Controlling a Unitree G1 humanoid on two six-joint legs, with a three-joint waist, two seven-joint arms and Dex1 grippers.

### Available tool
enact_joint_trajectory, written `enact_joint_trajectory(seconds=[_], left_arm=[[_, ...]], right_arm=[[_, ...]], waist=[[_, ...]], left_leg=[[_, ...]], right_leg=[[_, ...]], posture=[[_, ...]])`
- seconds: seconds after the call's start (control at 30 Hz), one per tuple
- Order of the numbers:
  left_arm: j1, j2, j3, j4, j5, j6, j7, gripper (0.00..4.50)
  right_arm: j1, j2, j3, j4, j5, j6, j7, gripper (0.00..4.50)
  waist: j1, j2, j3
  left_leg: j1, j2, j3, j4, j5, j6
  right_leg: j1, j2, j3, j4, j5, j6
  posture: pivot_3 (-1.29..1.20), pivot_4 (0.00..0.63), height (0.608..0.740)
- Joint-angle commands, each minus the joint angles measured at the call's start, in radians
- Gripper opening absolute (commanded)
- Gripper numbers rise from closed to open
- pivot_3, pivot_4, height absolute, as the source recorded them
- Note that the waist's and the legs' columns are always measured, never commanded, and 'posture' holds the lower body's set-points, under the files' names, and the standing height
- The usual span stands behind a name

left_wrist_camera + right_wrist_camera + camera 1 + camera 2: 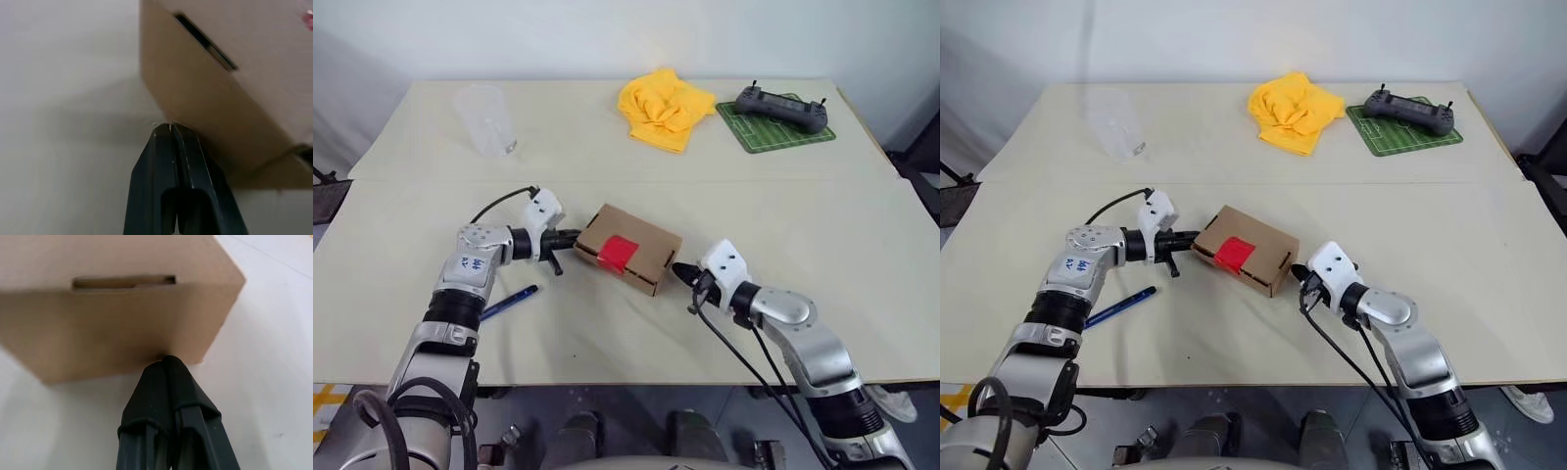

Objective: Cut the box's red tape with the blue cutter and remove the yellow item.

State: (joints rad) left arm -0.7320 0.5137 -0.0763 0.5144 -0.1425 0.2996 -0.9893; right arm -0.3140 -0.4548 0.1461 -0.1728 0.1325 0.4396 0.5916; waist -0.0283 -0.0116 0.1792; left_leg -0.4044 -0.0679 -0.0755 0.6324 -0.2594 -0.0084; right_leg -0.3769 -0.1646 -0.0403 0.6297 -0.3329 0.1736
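The brown box [641,238] lies closed in the middle of the table, and the red tape [618,253] runs over its near top edge. My left gripper [574,236] is shut, its tips against the box's left end [215,93], just below a slot cutout. From the other side my right gripper [677,268], also shut, touches the box's right end [112,328] at its lower edge. The blue cutter [509,302] lies on the table beside my left forearm, held by nothing. The yellow item is hidden.
A crumpled yellow cloth [664,108] lies at the back of the table. To its right a dark controller [781,108] rests on a green mat [754,132]. A clear plastic cup [487,119] stands at the back left.
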Motion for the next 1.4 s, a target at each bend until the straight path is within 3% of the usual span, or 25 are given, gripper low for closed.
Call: enact_joint_trajectory(seconds=[0.03,0.37,0.43,0.53,0.6,0.7,0.8,0.97,1.13,1.27,1.4], left_arm=[[0.084,0.014,-0.024,-0.216,-0.09,0.122,-0.108,0.04],[0.204,0.09,-0.037,-0.499,-0.189,0.29,-0.206,0.04],[0.172,0.117,0.002,-0.509,-0.237,0.331,-0.226,0.04],[0.111,0.156,0.046,-0.507,-0.321,0.412,-0.269,0.04],[0.031,0.137,0.093,-0.458,-0.369,0.442,-0.247,0.04],[-0.06,0.079,0.113,-0.34,-0.336,0.378,-0.173,0.04],[-0.125,0.013,0.032,-0.127,-0.154,0.2,-0.021,0.04],[-0.142,-0.034,-0.067,0.007,-0.033,0.06,-0.014,0.04],[-0.07,-0.028,-0.131,-0.154,-0.091,0.217,-0.154,0.04],[0.0,-0.03,-0.153,-0.273,-0.125,0.268,-0.205,0.04],[0.051,-0.076,-0.17,-0.354,-0.123,0.321,-0.148,0.04]], right_arm=[[-0.063,0.016,0.004,0.045,-0.029,-0.015,-0.019,0.0],[-0.23,-0.01,-0.059,0.306,-0.139,-0.14,-0.117,0.0],[-0.213,-0.068,-0.114,0.286,-0.099,-0.138,-0.063,0.0],[-0.124,-0.166,-0.118,0.151,0.037,-0.03,0.161,0.0],[-0.032,-0.247,-0.09,0.012,0.115,0.08,0.278,0.0],[0.049,-0.291,-0.052,-0.14,0.19,0.207,0.337,0.0],[0.062,-0.254,0.006,-0.225,0.213,0.316,0.299,0.0],[0.018,-0.156,0.018,-0.236,0.2,0.409,0.169,0.0],[-0.056,-0.102,-0.009,-0.145,0.116,0.374,0.036,0.0],[-0.109,-0.114,-0.019,-0.065,0.092,0.319,0.041,0.0],[-0.166,-0.14,-0.006,0.018,0.071,0.262,0.084,0.0]], waist=[[0.0,0.0,0.0],[0.002,0.0,0.0],[0.005,0.0,0.0],[0.015,0.001,0.001],[0.023,0.001,0.001],[0.025,0.001,0.001],[0.024,0.001,0.001],[0.024,-0.004,0.003],[0.026,-0.005,0.004],[0.027,-0.004,0.004],[0.027,-0.004,0.004]], left_leg=[[0.0,0.0,0.0,0.0,0.0,0.0],[0.0,0.0,-0.005,0.001,0.0,0.0],[0.0,0.001,-0.005,0.001,0.0,0.0],[-0.001,0.0,-0.005,0.0,0.0,0.0],[-0.001,0.001,-0.005,0.0,0.0,0.0],[-0.001,0.001,-0.002,0.001,0.0,0.0],[0.0,0.001,0.0,0.004,-0.001,0.001],[0.0,0.001,0.001,0.005,-0.001,0.001],[-0.001,0.0,0.0,0.005,-0.001,0.001],[-0.001,0.0,0.0,0.005,-0.001,0.001],[-0.001,0.001,0.0,0.005,-0.001,0.001]], right_leg=[[0.0,0.0,0.001,0.0,0.0,0.0],[0.0,0.0,0.001,0.0,0.0,0.0],[0.0,0.0,0.001,-0.001,0.0,0.0],[0.0,0.0,0.001,-0.002,0.0,0.0],[0.0,0.0,0.0,-0.002,0.0,0.0],[0.001,0.001,-0.001,-0.002,0.0,0.0],[0.003,0.0,0.0,-0.002,0.001,0.001],[0.001,0.0,0.001,0.0,0.001,0.002],[0.0,-0.001,0.001,0.0,0.001,0.002],[0.0,-0.001,0.001,0.0,0.001,0.002],[0.0,-0.001,0.001,-0.001,0.001,0.002]], posture=[[0.0,0.15,0.74],[0.0,0.15,0.74],[0.0,0.15,0.74],[0.0,0.15,0.74],[0.0,0.15,0.74],[0.0,0.15,0.74],[0.0,0.15,0.74],[0.0,0.15,0.74],[0.0,0.15,0.74],[0.0,0.15,0.74],[0.0,0.15,0.74]])
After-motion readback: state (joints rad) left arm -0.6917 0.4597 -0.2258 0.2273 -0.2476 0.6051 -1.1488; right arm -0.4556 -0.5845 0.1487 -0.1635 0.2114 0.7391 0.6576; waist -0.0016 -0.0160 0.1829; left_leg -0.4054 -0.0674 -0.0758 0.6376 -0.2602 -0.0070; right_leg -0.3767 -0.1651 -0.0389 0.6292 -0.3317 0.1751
